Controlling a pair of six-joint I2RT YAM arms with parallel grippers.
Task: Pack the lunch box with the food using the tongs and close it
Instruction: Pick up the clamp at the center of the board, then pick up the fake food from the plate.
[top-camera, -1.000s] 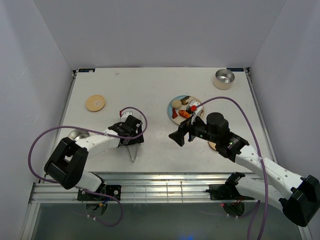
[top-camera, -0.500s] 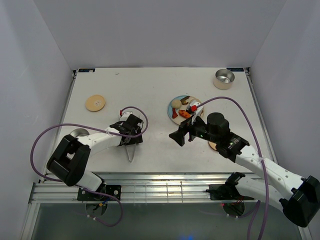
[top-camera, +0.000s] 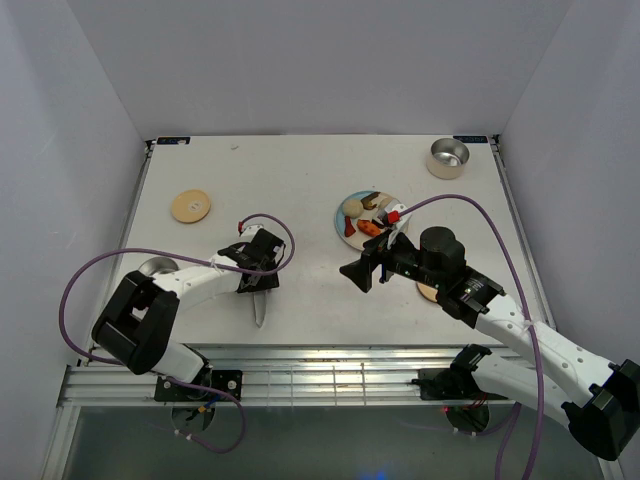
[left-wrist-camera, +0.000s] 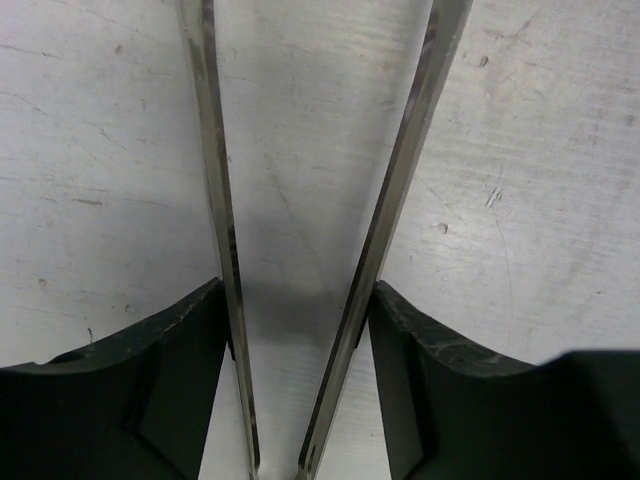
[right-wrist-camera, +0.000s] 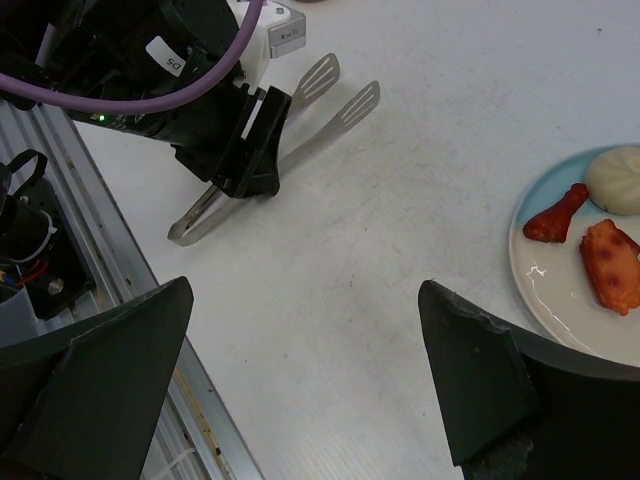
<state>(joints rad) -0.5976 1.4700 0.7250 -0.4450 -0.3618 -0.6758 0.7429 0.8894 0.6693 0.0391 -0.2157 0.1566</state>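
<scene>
- Tongs (top-camera: 259, 308): flat on the table (top-camera: 300, 180), near its front edge on the left side. The joined end points toward the arm bases and the slotted tips (right-wrist-camera: 335, 95) point away from them.
- Left gripper (top-camera: 258, 284): lowered over the tongs at about mid-length, partly closed. In the left wrist view each finger (left-wrist-camera: 190, 360) bears on the outer face of one tong arm (left-wrist-camera: 212, 180). The two arms stand apart with bare table between them.
- Right gripper (top-camera: 358, 272): jaws fully spread, nothing between them. It hovers above the table between the tongs and the plate.
- Food (top-camera: 368, 218): on the pale blue plate (top-camera: 340, 225), right of centre, well apart from the tongs. The right wrist view shows a pale bun (right-wrist-camera: 618, 175) and two orange-red pieces (right-wrist-camera: 555, 213) on the plate.
</scene>
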